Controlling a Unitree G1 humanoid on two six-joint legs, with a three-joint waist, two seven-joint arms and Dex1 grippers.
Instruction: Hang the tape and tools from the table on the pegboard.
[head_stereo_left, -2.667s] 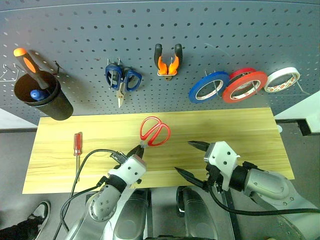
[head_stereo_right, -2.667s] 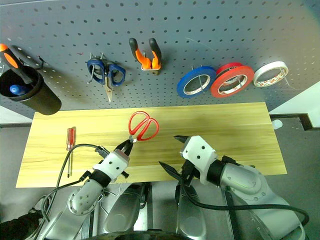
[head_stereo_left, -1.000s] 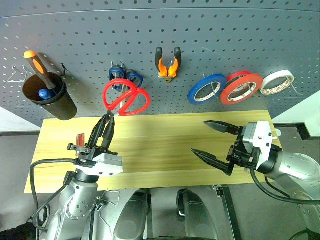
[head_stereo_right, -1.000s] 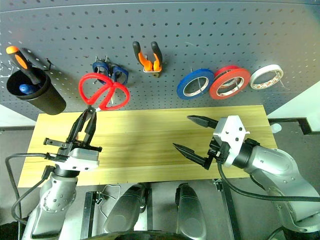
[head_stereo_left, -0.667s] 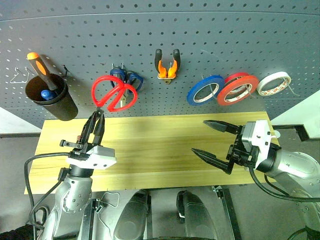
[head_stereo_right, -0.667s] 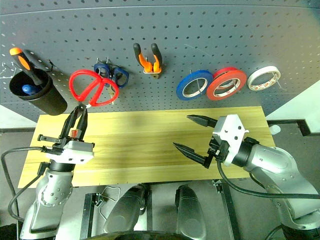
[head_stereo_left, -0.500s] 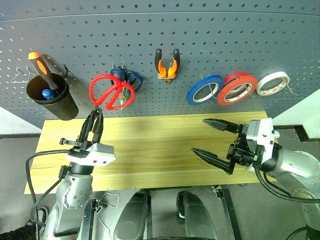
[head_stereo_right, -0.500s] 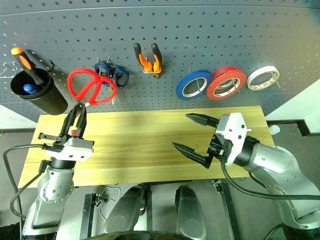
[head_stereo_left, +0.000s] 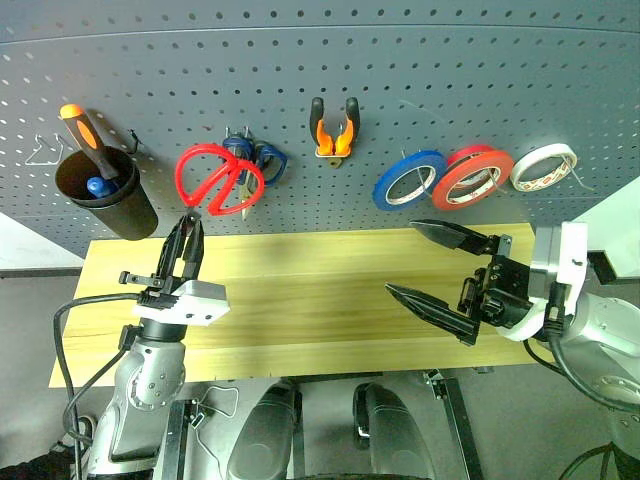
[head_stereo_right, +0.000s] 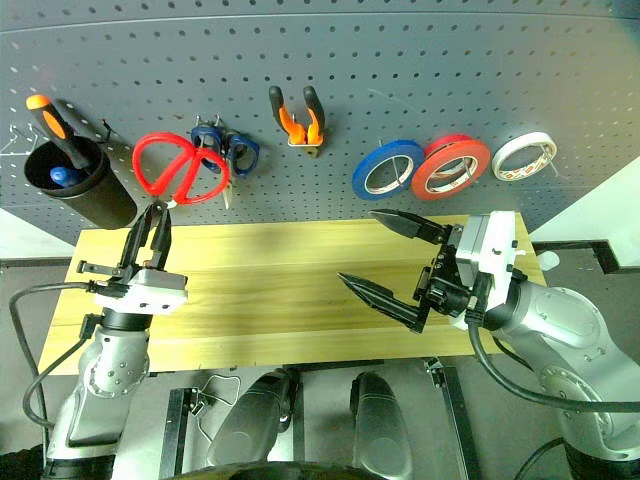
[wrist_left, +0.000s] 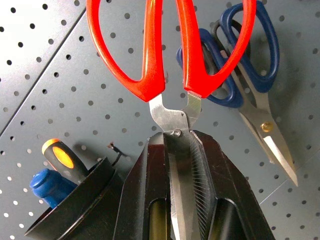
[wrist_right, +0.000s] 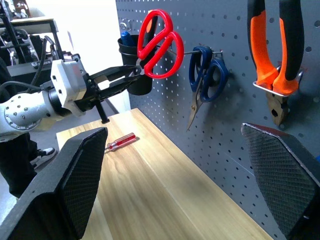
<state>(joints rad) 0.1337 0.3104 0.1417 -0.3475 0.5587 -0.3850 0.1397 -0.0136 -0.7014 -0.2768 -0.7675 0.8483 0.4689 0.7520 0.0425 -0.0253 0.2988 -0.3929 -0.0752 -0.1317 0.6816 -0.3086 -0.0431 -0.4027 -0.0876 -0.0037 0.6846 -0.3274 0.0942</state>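
Left eye view, item: red-handled scissors, pinched by the steel blades between the pressed-together fingers of the left gripper, handles uppermost against the pegboard.

Landmark: blue-handled scissors, hanging on a hook.
- Red loops: just beside the blue pair, on the black cup side, the nearer loop overlapping the blue handles. Right wrist view shows a thin metal hook reaching from the blue pair toward the red loop; whether the loop is already over it cannot be told.
- Long axis: runs up from the gripper, leaning toward the blue pair; blades down, handles at the board.
- Left arm: the one at the hook, directly below the landmark's cup side.
- Right gripper: fingers spread wide, empty, over the table, well apart from the landmark, below the red tape.
- Pliers: hung, beyond the blue pair, away from the cup.
- Red-handled screwdriver: on the table, below the cup.

Judgement: hanging depends on carrying a loop sideways onto the hook.
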